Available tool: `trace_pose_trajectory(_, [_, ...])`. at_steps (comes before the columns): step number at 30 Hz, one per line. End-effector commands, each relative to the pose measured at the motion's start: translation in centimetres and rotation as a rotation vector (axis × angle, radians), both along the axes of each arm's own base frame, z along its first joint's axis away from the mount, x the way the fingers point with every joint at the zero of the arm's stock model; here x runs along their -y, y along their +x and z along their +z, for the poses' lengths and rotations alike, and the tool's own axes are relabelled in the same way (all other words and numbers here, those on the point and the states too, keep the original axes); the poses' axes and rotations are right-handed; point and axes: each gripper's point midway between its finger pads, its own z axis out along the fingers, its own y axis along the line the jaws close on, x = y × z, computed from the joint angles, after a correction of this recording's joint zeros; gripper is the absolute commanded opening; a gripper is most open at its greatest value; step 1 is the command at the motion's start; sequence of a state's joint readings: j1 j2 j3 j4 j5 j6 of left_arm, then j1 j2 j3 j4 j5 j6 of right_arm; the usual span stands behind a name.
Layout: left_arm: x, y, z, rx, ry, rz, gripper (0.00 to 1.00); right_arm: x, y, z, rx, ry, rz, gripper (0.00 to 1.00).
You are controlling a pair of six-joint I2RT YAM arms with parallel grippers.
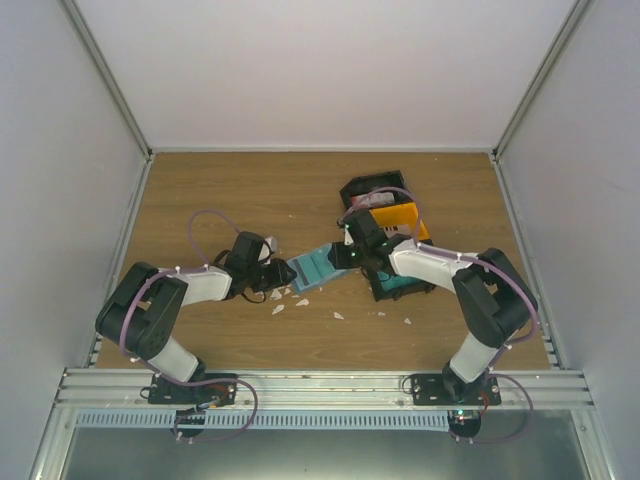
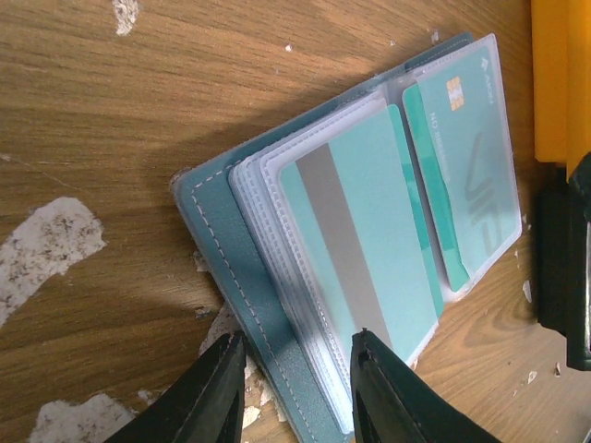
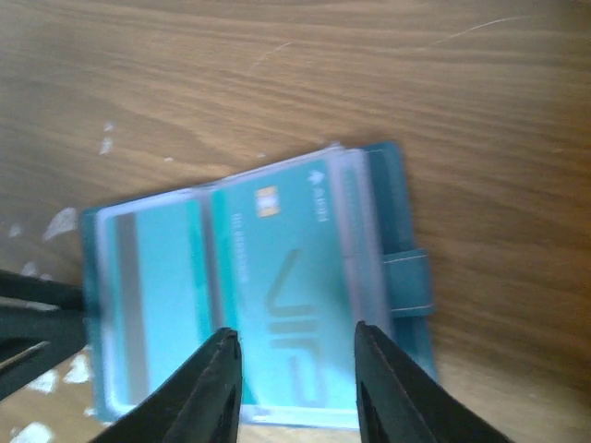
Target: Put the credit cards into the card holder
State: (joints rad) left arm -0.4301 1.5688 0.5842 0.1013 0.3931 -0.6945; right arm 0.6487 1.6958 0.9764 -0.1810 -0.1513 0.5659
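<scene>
The wooden desk (image 1: 250,195) carries everything. The left arm (image 1: 200,285) reaches in from 8 o'clock and the right arm (image 1: 430,265) from 4 o'clock, and they meet near the middle.

A black bin (image 1: 372,188) and an orange bin (image 1: 408,220) stand touching at 1 o'clock from the centre. They sit just beside the right arm's wrist, behind where it works.

The card holder (image 1: 320,265) lies open at the centre of the desk, a teal cover with clear sleeves fanned out. In the left wrist view its cover (image 2: 231,249) tilts up off the wood and casts a shadow beneath.

Two teal cards sit inside the sleeves. The striped card (image 2: 369,249) fills the leaf towards the left arm, and the chip card (image 2: 462,166), marked VIP, fills the leaf towards the right arm.

The left jaws come in at the holder's 9 o'clock end. Their fingers (image 2: 208,397) stand apart over the cover edge and the sleeve pack.

The right jaws are released and hang over the 3 o'clock leaf. Their fingers (image 3: 208,388) stand apart above the chip card (image 3: 286,305), with nothing between them. The strap tab (image 3: 411,281) lies just outside them at 3 o'clock.

White flecks (image 1: 338,316) dot the wood at 6 o'clock from the holder, and some lie under its raised edge (image 2: 42,245).
</scene>
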Motion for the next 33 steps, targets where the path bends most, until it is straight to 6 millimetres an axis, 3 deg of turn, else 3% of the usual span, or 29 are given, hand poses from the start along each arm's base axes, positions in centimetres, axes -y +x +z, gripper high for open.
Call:
trace_pose_trajectory(1, [-1.1, -1.2, -2.0, -0.053, 0.067, 0.003, 0.35, 3.8, 1.1, -1.9, 0.023, -0.175, -0.095, 0.41])
trace_pose_trajectory(7, [-1.6, -1.2, -1.2, -0.032, 0.086, 0.022, 0.38, 3.1, 1.1, -3.9, -0.015, -0.174, -0.052, 0.5])
trace_pose_trajectory(14, [-1.3, -1.0, -2.0, -0.06, 0.089, 0.012, 0.37, 2.4, 2.4, -5.0, -0.016, -0.164, -0.043, 0.51])
trace_pose_trajectory(19, [-1.0, -1.3, -2.6, -0.081, 0.073, -0.003, 0.34, 1.4, 1.9, -5.4, -0.04, -0.113, 0.002, 0.49])
trace_pose_trajectory(22, [-0.7, -1.3, -2.8, -0.088, 0.064, -0.013, 0.34, 0.8, 1.4, -4.8, -0.049, -0.067, 0.033, 0.47])
trace_pose_trajectory(33, [-0.5, -1.1, -3.1, -0.092, 0.062, -0.023, 0.32, -1.1, 0.0, 0.3, -0.005, 0.086, 0.127, 0.43])
